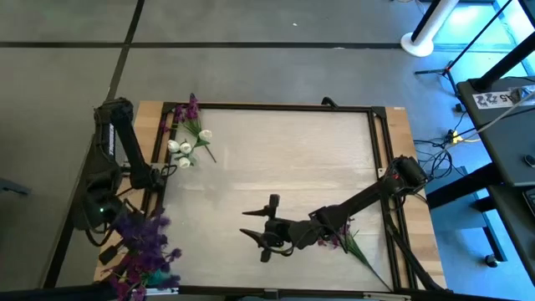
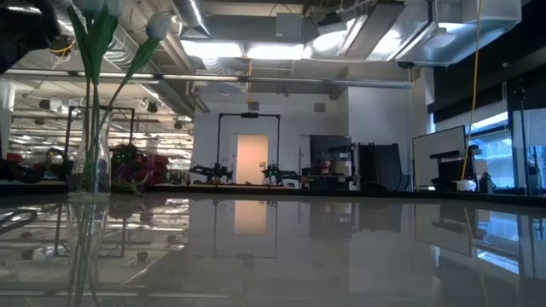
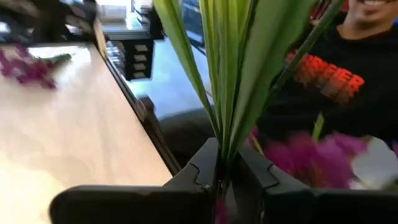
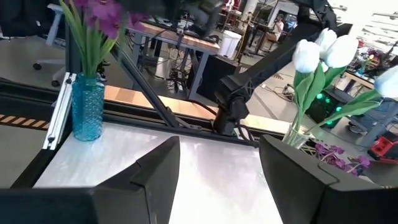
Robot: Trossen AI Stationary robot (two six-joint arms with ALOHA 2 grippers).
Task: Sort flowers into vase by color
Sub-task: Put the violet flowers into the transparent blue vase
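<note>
High view: the left tool (image 1: 160,173) sits at the worktop's (image 1: 284,167) left edge, among purple blossoms, well apart from a cluster of white flowers (image 1: 185,150). A purple sprig (image 1: 191,110) lies near the far-left corner. A mass of purple blossoms (image 1: 142,247) stands off the near-left corner. The right tool (image 1: 257,235) is over the near centre of the worktop, fingers spread, nothing between them. One more purple flower (image 1: 338,242) lies under the right arm near the near-right corner.

Low view: a clear glass vase (image 2: 88,162) stands on the left of the glossy worktop (image 2: 324,256) and holds white-budded stems (image 2: 102,34). Neither tool can be made out here.

Left wrist view: the left tool (image 3: 221,168) is pressed together on green stems (image 3: 230,74), which rise straight up between its fingers. Loose purple blossoms (image 3: 28,67) lie on the worktop (image 3: 81,137) farther off. A person in a dark top with orange lettering (image 3: 326,81) is close behind.

Right wrist view: the right tool (image 4: 217,165) is spread wide and empty. Ahead of it stands a blue textured vase (image 4: 87,109) holding purple flowers (image 4: 102,12). White flowers (image 4: 326,53) in a clear vase (image 4: 295,137) stand well apart from the blue one, with the left arm (image 4: 249,81) reaching down between the two.
</note>
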